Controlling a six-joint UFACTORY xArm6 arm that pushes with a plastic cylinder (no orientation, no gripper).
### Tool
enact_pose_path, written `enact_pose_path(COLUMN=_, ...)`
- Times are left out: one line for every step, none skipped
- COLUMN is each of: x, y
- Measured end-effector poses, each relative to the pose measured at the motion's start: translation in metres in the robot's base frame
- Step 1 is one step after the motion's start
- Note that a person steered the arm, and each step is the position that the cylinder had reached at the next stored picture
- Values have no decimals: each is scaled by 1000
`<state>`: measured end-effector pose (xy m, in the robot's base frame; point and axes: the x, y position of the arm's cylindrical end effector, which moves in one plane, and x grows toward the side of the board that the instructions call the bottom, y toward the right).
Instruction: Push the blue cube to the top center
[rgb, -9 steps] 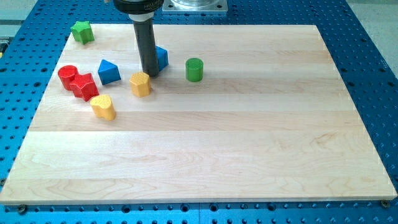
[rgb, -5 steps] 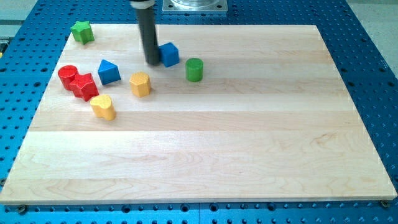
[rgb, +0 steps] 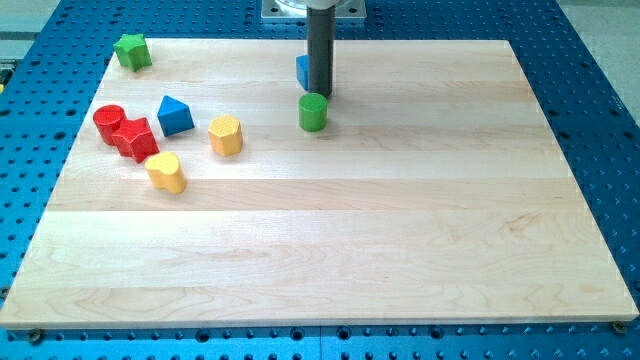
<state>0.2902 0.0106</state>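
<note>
We note my tip bare, holding nothing, touching the blue cube above the green cylinder.

The rod's tip rests against the blue cube near the board's top center, just above the green cylinder; the rod hides most of the cube.

Pale wooden tabletop. On it we see: green star top left; red cylinder, red block, blue triangle, yellow hexagon, yellow heart; green cylinder, blue cube top center.
</note>
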Motion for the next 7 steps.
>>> enact_pose_path(x=-20, y=6)
enact_pose_path(x=-6, y=6)
enact_pose_path(x=14, y=-30)
enact_pose_path(x=14, y=-50)
enact_pose_path(x=-14, y=-21)
enact_pose_path(x=-29, y=-1)
enact_pose_path(x=-29, y=1)
